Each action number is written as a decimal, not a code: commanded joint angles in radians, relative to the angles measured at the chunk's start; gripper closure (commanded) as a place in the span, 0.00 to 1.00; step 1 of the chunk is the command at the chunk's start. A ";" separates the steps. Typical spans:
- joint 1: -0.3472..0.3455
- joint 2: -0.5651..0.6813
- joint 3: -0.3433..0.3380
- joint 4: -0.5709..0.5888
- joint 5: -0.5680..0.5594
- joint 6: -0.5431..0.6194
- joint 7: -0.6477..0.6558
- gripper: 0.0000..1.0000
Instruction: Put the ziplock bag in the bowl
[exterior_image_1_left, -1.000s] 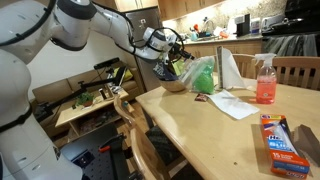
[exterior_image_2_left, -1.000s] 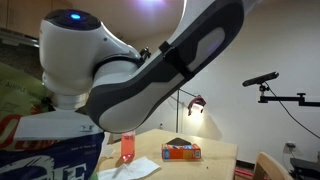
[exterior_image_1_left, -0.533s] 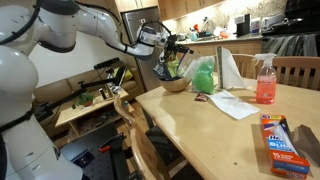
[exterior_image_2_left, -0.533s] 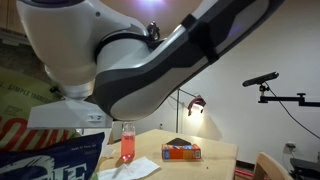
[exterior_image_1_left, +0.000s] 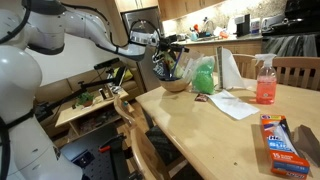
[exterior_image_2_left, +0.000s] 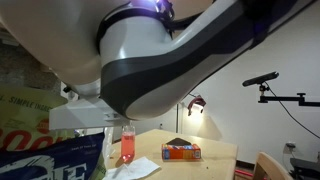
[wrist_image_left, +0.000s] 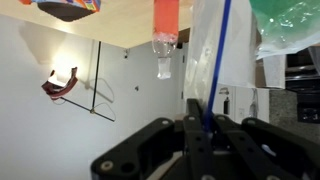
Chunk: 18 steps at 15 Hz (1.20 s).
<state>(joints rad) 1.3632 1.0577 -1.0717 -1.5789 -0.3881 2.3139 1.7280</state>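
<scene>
Table: wooden, lower right of frame — bowl at its far corner.
Gripper: fingers clamped on the ziplock bag, upper centre.

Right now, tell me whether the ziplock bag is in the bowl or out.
Out: the ziplock bag is pinched in the hand, raised near the bowl.

One bowl, one ziplock bag, one spray bottle, one box, one napkin.

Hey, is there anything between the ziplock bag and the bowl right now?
Yes, the snack bags standing in the bowl. The ziplock bag hangs from the gripper over the bowl at the table's corner.
</scene>
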 joint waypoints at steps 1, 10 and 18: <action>0.030 -0.047 0.001 -0.060 -0.076 -0.074 0.064 0.99; -0.038 -0.026 0.076 0.039 -0.136 -0.039 0.064 0.99; 0.008 0.012 -0.067 0.055 -0.145 -0.045 0.122 0.99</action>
<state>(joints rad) 1.3567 1.0580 -1.0934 -1.5289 -0.5173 2.2781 1.8008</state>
